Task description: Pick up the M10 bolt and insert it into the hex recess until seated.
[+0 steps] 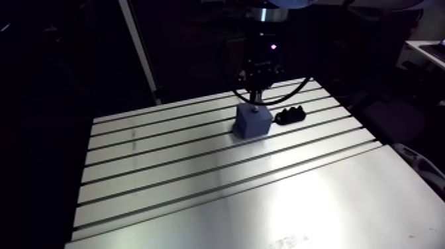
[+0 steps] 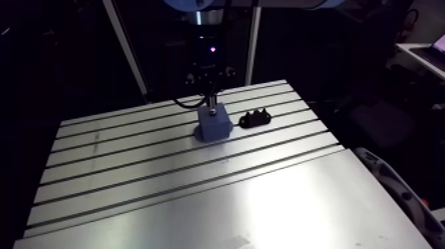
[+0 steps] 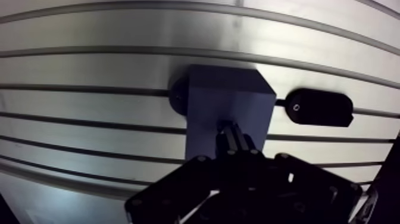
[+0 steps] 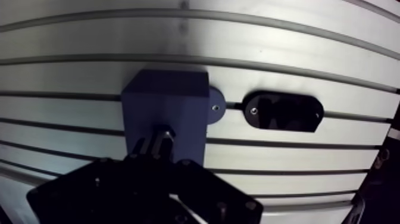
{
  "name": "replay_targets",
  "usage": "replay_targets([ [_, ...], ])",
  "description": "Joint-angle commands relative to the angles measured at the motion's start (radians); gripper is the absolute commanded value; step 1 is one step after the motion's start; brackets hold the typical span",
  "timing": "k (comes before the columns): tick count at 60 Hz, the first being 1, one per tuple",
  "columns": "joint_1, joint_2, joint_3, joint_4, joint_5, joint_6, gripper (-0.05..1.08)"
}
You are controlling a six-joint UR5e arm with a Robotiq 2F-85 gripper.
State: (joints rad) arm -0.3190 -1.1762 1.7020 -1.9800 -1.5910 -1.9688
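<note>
A blue block (image 1: 253,123) stands on the slotted table (image 1: 198,172), bolted down by a round foot (image 4: 214,107). My gripper (image 3: 231,136) hangs straight down over the block's top face, its two dark fingers close together. Between the fingertips a short metal shaft, the M10 bolt (image 4: 165,132), shows a bright edge and points down at the block's top. The hex recess is hidden under the fingers and the bolt. In the arm view a small bright spot on the block's top, right under the gripper (image 1: 257,99), marks the bolt (image 1: 255,108).
A black oval holder (image 3: 318,107) with small raised prongs lies on the table just beside the block (image 2: 214,124), on the same slot. Open slotted table stretches toward the front edge and the far side.
</note>
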Motion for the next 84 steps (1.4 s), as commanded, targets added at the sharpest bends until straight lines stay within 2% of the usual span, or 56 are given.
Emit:
replay_targets([
  [1, 0.000, 0.001, 0.000, -0.003, 0.004, 0.000, 1.08],
  [84, -0.008, 0.013, 0.017, -0.017, 0.003, -0.020, 1.08],
])
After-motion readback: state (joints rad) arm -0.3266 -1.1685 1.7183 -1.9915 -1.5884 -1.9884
